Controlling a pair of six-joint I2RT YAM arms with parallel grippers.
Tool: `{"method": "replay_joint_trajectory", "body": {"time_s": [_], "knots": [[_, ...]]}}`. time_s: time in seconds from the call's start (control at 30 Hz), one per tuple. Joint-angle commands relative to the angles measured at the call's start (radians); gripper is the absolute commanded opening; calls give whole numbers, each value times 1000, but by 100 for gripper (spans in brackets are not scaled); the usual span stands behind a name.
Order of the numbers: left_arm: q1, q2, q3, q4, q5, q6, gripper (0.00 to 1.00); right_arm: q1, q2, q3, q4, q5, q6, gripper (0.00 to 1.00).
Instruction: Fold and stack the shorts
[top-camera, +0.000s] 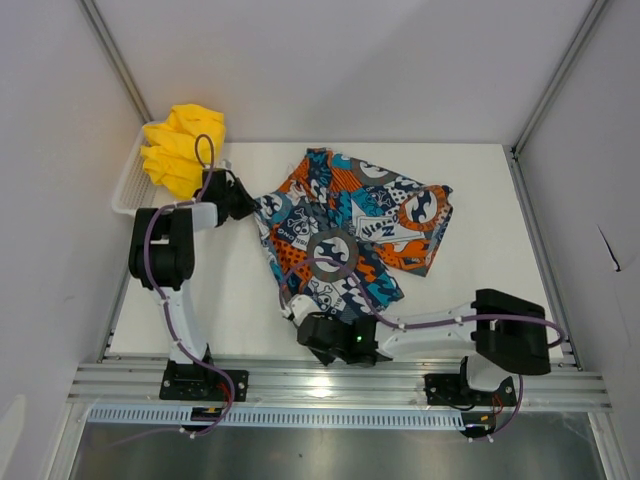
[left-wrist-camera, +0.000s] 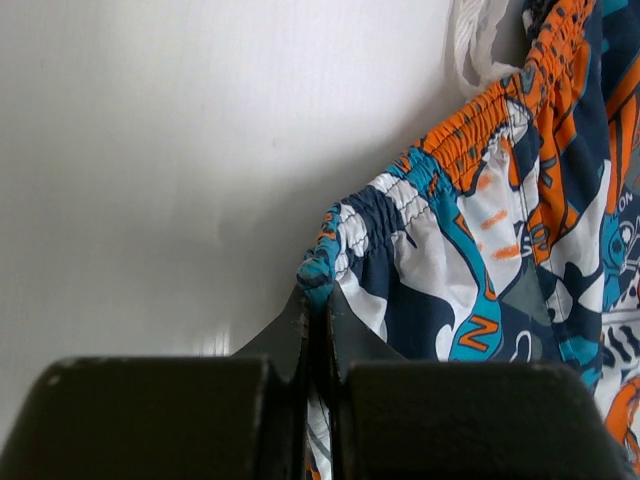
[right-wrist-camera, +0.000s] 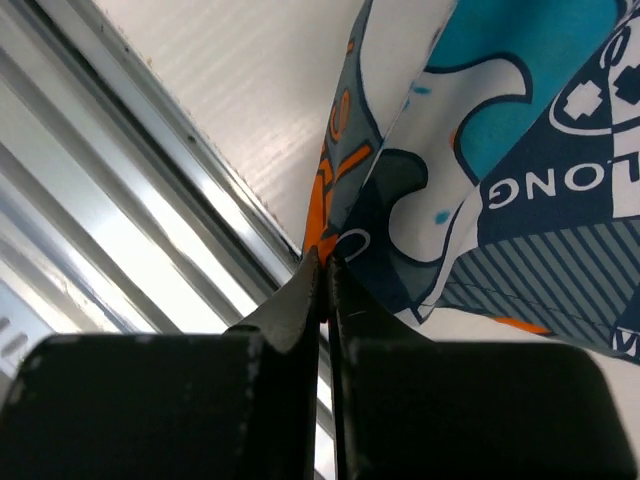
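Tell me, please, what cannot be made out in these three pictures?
- Top view: the yellow shorts cover most of the white basket; only its rim shows.
- Top view: their own black housings hide the tips of the left gripper and the right gripper.
- Left wrist view: the right edge cuts off the printed shorts.
- Right wrist view: how deep the shorts sit inside the grip is hidden.

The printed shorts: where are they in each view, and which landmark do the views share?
Top external: printed shorts spread mid-table, between the arms.
Left wrist: printed shorts at right, waistband corner pinched by the left gripper.
Right wrist: printed shorts upper right, edge pinched by the right gripper.
Shared landmark: the white table under the cloth, in all three.
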Motion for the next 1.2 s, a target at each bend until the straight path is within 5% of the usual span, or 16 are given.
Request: {"method": "replay_joint_trajectory", "body": {"time_s": [0.0,0.23,0.57,0.8,1.17], "knots": [[9,-107,-30,-11,-32,-34,0,15,-114,-73,-22,-8,8,0],[9,-318,-177,-130,-155,-45,0,76,-277,-170,-4,-128,27,0],[45,-573,-254,-299,-165,-118,0,176,-347,22,-183,-34,-1,0],[45,-539,-156,-446,-178,-183,0,-69,-542,57,-319,-25,-67,0],[47,-472,8,-569,-182,-397,0,-679,-578,203,-367,-226,-188,0]]}}
